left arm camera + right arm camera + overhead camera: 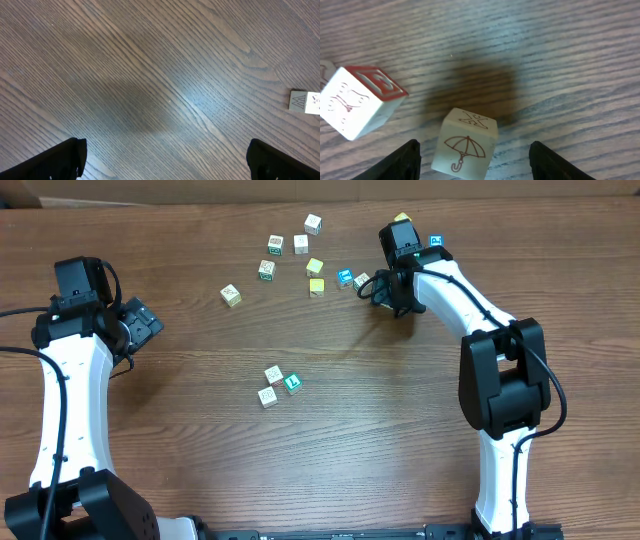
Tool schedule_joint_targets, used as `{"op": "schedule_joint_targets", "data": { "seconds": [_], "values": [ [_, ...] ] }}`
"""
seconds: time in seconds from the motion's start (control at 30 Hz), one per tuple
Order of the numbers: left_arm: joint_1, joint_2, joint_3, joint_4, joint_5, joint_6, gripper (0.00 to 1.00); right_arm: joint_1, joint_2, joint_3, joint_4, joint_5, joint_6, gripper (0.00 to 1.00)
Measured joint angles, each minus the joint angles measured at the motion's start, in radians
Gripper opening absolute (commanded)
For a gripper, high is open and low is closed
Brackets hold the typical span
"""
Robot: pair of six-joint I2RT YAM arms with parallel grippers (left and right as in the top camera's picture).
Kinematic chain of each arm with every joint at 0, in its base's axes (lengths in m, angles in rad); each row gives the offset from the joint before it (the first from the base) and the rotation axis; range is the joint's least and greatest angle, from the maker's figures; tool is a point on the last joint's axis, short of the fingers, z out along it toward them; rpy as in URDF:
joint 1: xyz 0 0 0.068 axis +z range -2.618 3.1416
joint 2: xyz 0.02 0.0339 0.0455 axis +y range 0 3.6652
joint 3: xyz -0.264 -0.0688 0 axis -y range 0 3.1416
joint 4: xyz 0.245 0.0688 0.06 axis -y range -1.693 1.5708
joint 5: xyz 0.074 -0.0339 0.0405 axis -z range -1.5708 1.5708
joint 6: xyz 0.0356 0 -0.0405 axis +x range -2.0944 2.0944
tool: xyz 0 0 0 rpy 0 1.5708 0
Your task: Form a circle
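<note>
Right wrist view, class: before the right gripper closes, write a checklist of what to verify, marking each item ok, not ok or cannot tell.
1. Umbrella cube lies between the fingers of the right gripper: ok.
2. Jaws open, with a gap on each side of the cube: ok.
3. Red-topped cube stands apart, outside the fingers: ok.
4. Fingers low enough to grip the cube: cannot tell.
5. Left gripper open and away from the cubes: ok.
6. Cube cluster forms a closed circle: not ok, only three cubes show.
</note>
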Motion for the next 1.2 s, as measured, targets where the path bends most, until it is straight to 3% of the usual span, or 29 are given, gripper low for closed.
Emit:
{"op": "schedule_joint_targets", "data": {
  "seconds": [0.27,0.5,0.57,0.63,0.7,0.97,1.2],
  "values": [
    [0.0,0.0,0.0,0.0,0.0,0.0,0.99,0.0,0.0,0.0,-0.011,0.003,0.001,0.46],
    [0.0,0.0,0.0,0.0,0.0,0.0,1.0,0.0,0.0,0.0,-0.01,0.003,0.0,0.46],
    [0.0,0.0,0.0,0.0,0.0,0.0,0.99,0.0,0.0,0.0,-0.004,0.004,0.0,0.52],
    [0.0,0.0,0.0,0.0,0.0,0.0,1.0,0.0,0.0,0.0,0.0,0.003,-0.001,0.7],
    [0.0,0.0,0.0,0.0,0.0,0.0,1.0,0.0,0.0,0.0,0.012,0.004,-0.003,0.75],
    [0.0,0.0,0.0,0.0,0.0,0.0,1.0,0.0,0.0,0.0,0.176,0.004,-0.01,0.72],
    [0.0,0.0,0.0,0.0,0.0,0.0,1.0,0.003,0.0,0.0,0.292,-0.029,-0.189,0.79]
  ]
}}
